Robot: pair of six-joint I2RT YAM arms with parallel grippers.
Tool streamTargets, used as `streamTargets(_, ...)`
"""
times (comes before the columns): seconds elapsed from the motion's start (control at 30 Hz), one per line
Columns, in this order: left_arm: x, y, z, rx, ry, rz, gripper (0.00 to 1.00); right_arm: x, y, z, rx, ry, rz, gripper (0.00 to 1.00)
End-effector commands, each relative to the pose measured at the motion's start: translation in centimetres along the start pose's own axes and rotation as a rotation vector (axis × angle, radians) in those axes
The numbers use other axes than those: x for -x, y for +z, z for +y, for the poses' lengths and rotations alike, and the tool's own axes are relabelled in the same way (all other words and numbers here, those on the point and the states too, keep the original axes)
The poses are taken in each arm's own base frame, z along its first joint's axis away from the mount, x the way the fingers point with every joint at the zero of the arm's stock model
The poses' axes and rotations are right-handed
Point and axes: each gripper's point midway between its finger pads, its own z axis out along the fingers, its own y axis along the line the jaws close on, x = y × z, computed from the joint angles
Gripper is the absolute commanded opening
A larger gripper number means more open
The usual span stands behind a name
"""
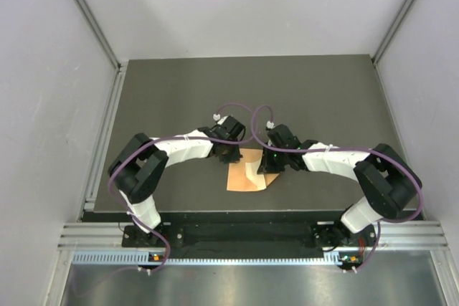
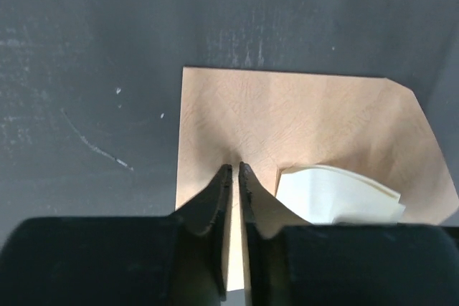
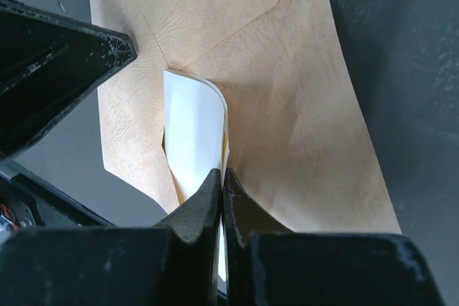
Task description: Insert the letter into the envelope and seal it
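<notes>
Dark worktop (image 1: 215, 91), envelope (image 1: 239, 179) by the middle of the near edge; left gripper (image 2: 234, 168) is closing just over it, right gripper (image 3: 221, 173) clamps the curled letter (image 3: 193, 127). I'd hold the mouth open; feed slowly.

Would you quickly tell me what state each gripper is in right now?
Left gripper: nearly shut, still closing, empty over the small orange paper envelope.
Right gripper: shut on the thin pale cream paper letter.

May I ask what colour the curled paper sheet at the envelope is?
The curled paper sheet is pale cream; best in right wrist view.
</notes>
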Motion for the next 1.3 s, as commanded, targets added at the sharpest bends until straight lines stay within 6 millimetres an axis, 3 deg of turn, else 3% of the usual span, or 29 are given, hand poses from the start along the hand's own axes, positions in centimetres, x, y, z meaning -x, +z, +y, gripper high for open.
streamTargets(0.0, 0.4, 1.2, 0.1, 0.043, -0.025, 0.0, 0.09, 1.2, -0.4, 0.9, 0.0, 0.013, -0.043, 0.0)
streamTargets(0.1, -0.4, 1.5, 1.8, 0.115, -0.06, 0.013, 0.03, 0.7, -0.4, 0.5, -0.018, 0.037, -0.027, 0.0)
streamTargets(0.3, -0.3, 1.0, 3.1, 0.158, -0.11, -0.024, 0.01, -0.9, -0.5, 0.0, -0.029, 0.091, 0.024, 0.0)
streamTargets(0.53, -0.4, 0.5, 1.7, 0.045, -0.147, -0.043, 0.0, -1.0, 0.0, 2.5, 0.078, 0.072, 0.076, 0.0)
streamTargets(0.67, -0.2, -0.5, 0.5, -0.046, -0.163, -0.064, 0.01, -1.1, 1.0, 2.6, 0.083, 0.072, 0.097, 0.0)
streamTargets(0.77, 0.2, -1.2, 1.0, -0.038, -0.175, -0.099, 0.02, -1.4, 1.2, 1.9, 0.051, 0.077, 0.1, 0.0)
streamTargets(1.1, 0.5, -2.5, 3.0, 0.03, -0.176, -0.147, 0.05, -0.5, -0.9, -1.0, -0.083, 0.12, -0.039, 0.0)
streamTargets(1.27, -0.2, -2.3, 2.5, -0.011, -0.184, -0.126, 0.05, 1.3, -2.3, -0.5, -0.074, 0.167, -0.142, 0.0)
